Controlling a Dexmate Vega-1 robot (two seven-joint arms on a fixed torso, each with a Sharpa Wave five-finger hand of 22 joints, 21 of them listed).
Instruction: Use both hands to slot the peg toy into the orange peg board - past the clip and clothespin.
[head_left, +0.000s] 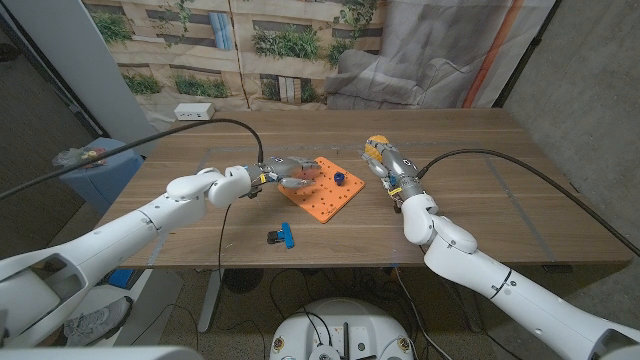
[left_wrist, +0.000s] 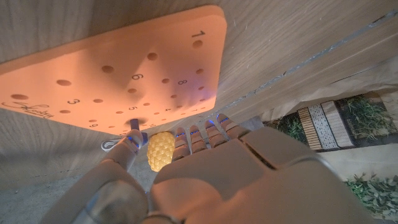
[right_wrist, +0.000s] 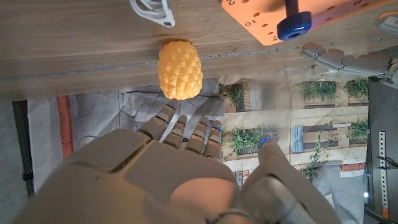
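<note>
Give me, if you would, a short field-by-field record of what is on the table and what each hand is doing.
board: orange peg board lying flat mid-table on the wooden table
peg: blue peg toy standing upright in the board
left: left hand at the board's left corner, fingers extended, holding nothing
right: right hand beside the board, fingers reaching toward a yellow pineapple-shaped toy; contact unclear
clip: blue and black clip near the table's front edge, apart from the board
</note>
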